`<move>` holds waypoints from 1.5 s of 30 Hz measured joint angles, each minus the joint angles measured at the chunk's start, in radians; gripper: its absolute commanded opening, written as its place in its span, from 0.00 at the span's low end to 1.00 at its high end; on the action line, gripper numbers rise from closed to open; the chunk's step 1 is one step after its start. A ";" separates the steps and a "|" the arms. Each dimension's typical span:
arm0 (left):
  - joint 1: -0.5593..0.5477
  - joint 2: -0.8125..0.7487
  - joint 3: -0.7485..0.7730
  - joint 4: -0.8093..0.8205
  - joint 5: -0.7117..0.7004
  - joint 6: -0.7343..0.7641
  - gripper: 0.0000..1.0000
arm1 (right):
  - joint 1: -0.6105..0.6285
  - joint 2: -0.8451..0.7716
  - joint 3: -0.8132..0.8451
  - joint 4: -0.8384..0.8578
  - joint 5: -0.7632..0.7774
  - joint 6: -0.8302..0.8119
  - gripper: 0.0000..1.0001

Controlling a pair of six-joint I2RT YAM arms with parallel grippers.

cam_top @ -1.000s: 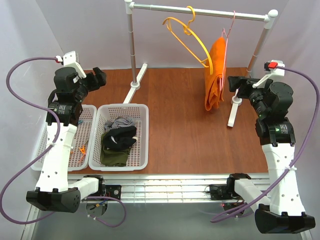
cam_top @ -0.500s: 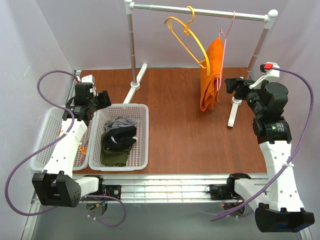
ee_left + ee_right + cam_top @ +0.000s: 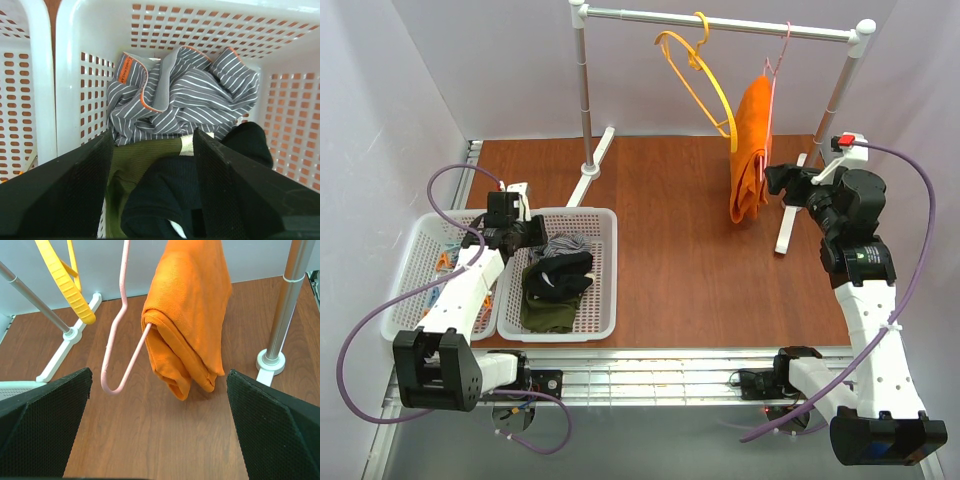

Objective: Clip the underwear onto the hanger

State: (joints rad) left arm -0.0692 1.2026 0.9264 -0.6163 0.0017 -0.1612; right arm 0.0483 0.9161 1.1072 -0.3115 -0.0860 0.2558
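The grey striped underwear (image 3: 185, 95) lies crumpled at the far end of the white basket (image 3: 607, 268), also in the top view (image 3: 560, 246). My left gripper (image 3: 526, 236) is open at the basket's left rim, its fingers (image 3: 65, 195) hovering over the olive (image 3: 137, 160) and black clothes (image 3: 175, 195), just short of the underwear. The yellow-orange hanger (image 3: 697, 75) hangs by its hook on the rail, and its lower end shows in the right wrist view (image 3: 65, 280). My right gripper (image 3: 775, 180) is open and empty, beside the orange cloth (image 3: 750, 150).
A pink wire hanger (image 3: 120, 330) carries the orange cloth (image 3: 192, 315) on the rail (image 3: 720, 22). The rack's posts (image 3: 585, 100) and feet (image 3: 790, 215) stand on the wooden table. A second white basket (image 3: 420, 270) sits left of the first.
My left arm has swung down and inward from the far left to the clothes basket's rim. My right gripper moved slightly left toward the orange cloth, which swayed.
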 measured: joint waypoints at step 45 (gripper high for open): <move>0.000 0.117 -0.067 0.162 -0.065 0.043 0.43 | 0.092 0.023 -0.031 0.026 0.019 -0.027 0.99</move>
State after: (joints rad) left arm -0.0692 1.3201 0.8593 -0.4545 -0.0635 -0.1184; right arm 0.1398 0.9390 1.0767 -0.2855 -0.0669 0.2283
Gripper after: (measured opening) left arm 0.440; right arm 0.986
